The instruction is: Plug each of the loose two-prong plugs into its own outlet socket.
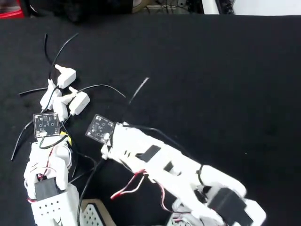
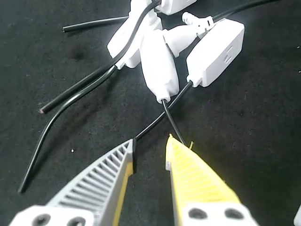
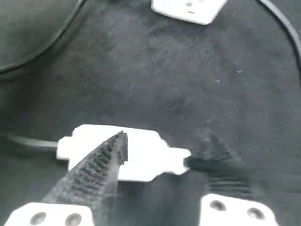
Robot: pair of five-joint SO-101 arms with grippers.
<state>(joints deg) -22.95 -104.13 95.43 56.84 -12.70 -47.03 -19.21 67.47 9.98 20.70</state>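
Plugs (image 1: 60, 107) and a white outlet (image 1: 80, 102) lie bunched on the left side of a black desk (image 1: 221, 84), tangled with black cables (image 1: 101, 86) that loop out across the cloth-like surface. A short thin wire (image 1: 139, 89) rests apart from the bunch, nearer the middle. Past the desk's far edge, a red object (image 1: 10, 8) sits at one corner of the room, with dim clutter (image 1: 164, 5) further along. Both arms come in from the near edge. The left claw (image 2: 150, 141) is low over the desk just short of the bunch. Its grey and yellow fingers (image 2: 190, 176) are apart, and one cable runs down to each tip. In the left wrist view the outlet shows two slots on its face, and a plug lies just beside it, cable end toward the claw. The right claw (image 3: 167, 141) is near the bunch's near side, spread wide above a white piece (image 3: 141, 160). That piece lies flat on the desk with a cable at each end. One finger crosses in front of its body; whether either finger touches it cannot be told.
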